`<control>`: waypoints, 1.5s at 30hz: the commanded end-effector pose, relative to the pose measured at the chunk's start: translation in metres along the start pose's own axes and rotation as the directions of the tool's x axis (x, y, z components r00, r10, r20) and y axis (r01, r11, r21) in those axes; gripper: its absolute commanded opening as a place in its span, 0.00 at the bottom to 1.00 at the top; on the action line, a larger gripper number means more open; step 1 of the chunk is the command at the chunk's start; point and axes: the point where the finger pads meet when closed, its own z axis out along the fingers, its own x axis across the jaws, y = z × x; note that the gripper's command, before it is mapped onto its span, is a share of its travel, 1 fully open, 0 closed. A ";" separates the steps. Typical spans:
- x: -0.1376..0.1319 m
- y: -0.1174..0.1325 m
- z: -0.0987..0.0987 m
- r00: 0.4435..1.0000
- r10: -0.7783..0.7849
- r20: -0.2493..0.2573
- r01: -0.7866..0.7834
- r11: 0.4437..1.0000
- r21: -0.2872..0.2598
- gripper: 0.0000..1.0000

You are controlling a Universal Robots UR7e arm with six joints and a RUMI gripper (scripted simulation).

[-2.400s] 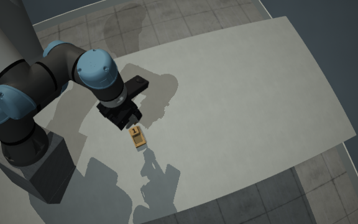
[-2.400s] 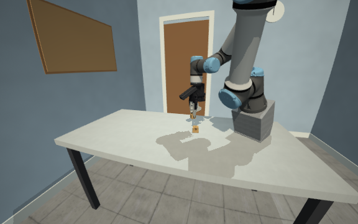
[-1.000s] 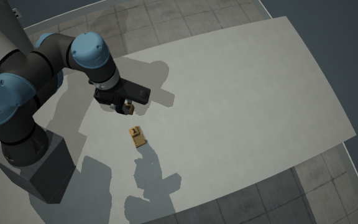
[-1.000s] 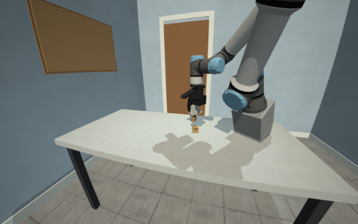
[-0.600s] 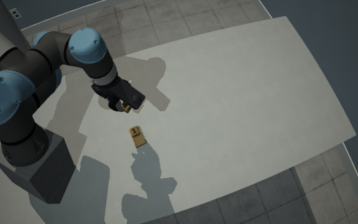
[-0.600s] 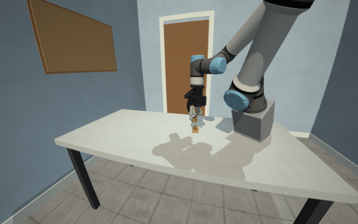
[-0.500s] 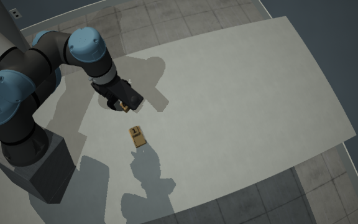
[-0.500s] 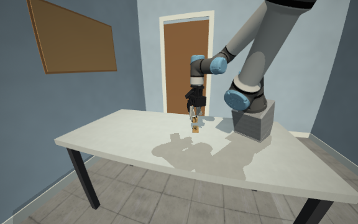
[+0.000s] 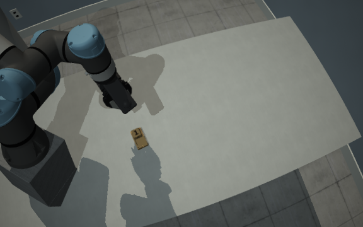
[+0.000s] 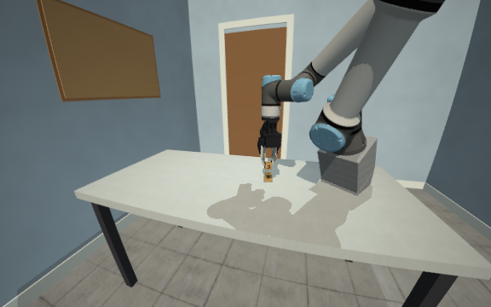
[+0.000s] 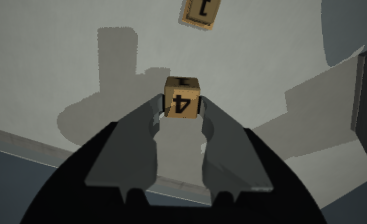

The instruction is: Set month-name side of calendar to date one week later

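My gripper [image 10: 268,161] [image 11: 181,96] is shut on a wooden cube [image 10: 268,166] [image 11: 181,111]. The held cube hangs above the table, near the tray. Its face toward the wrist camera bears a 4, upside down in that view, and its face toward the exterior camera bears a 3. In the top view the arm's black parts hide it. The small wooden tray [image 9: 142,144] [image 10: 268,181] stands on the table. The other cube [image 9: 136,132] [image 11: 204,7] sits at one end of the tray with a 1 on top; the other end is vacant. The month's name cannot be read.
The white table [image 9: 238,104] [image 10: 164,179] carries the tray. The arm's grey base block [image 9: 53,173] [image 10: 348,170] stands at the table's left in the top view. Shadows of the arm fall across the table around the tray.
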 end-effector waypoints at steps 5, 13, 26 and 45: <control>0.002 0.006 0.000 0.993 0.119 -0.001 -0.119 0.993 0.005 0.10; 0.002 0.008 0.000 0.986 0.165 -0.001 -0.165 0.986 0.005 0.10; 0.003 0.010 0.000 0.981 0.196 0.000 -0.196 0.981 0.004 0.10; 0.003 0.010 0.000 0.980 0.197 0.000 -0.197 0.980 0.004 0.10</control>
